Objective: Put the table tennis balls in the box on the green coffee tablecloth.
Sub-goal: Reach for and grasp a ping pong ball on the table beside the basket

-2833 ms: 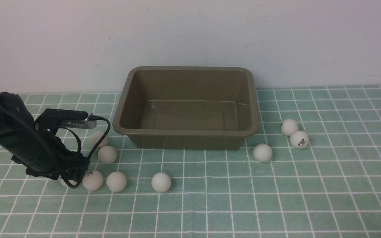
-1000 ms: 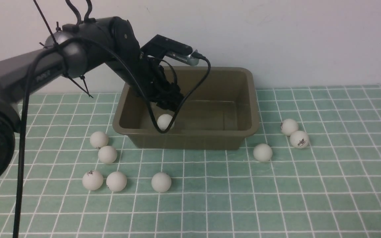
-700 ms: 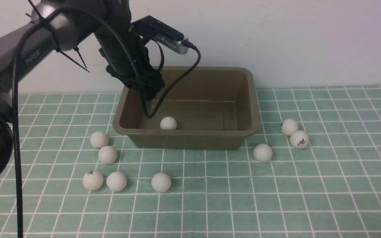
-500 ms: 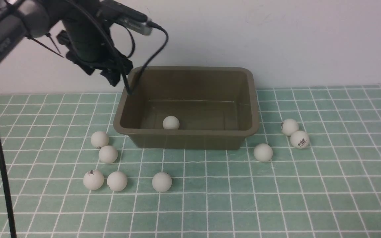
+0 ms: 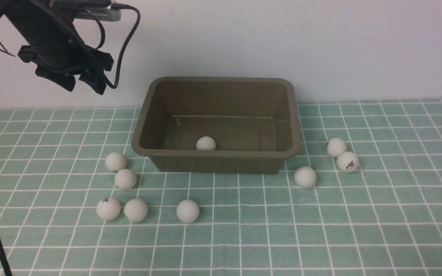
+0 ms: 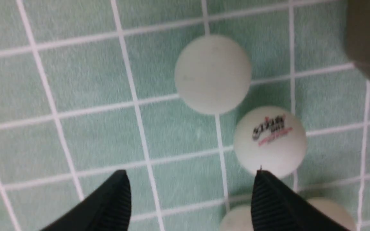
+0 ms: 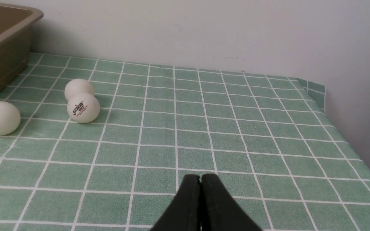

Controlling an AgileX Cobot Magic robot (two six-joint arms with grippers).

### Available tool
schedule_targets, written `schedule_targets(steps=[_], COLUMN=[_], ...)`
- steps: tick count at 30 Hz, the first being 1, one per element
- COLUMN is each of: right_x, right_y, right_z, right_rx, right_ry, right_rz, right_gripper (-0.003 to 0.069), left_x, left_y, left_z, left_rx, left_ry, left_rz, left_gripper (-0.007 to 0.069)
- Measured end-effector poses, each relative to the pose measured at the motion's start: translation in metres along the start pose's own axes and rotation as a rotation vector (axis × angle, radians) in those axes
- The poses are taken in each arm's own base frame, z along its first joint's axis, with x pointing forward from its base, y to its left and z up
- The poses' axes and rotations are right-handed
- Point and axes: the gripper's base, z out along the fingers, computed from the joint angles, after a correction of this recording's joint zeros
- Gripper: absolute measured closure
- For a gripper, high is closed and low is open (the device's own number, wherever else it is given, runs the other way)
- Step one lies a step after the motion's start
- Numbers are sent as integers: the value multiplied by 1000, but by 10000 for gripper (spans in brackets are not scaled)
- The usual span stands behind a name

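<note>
one ball [image 5: 206, 143] in box [image 5: 221, 163], eight on tablecloth [image 5: 320, 230]

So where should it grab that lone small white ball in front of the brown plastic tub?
Probably across the widest middle of the small white ball, coming straight down. It is round, so any side serves, and bare green checked cloth surrounds it.

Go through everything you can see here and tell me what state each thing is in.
tablecloth: spread flat
box: upright, one ball inside
ball in the box: lying by the front wall
four balls left of the box and one in front of it: loose on the tablecloth
three balls right of the box: loose on the tablecloth
left gripper: open, empty, raised
right gripper: shut, empty
</note>
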Motion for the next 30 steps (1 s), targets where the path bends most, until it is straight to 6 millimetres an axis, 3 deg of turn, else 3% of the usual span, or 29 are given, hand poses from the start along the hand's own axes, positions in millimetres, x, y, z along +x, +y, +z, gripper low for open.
schedule_targets(steps=[10, 20, 30], right_x=[0, 0, 0], right_y=[0, 0, 0], right_z=[0, 0, 0], right_rx=[0, 0, 0], right_ry=[0, 0, 0], right_rz=[0, 0, 0], right_gripper=[676, 676, 676], left_x=[-13, -18, -23], left_y=[-5, -1, -1], left_z=[3, 32, 33], left_rx=[59, 59, 66], left_ry=[-146, -119, -169], left_rz=[-25, -23, -18], left_gripper=[174, 174, 174])
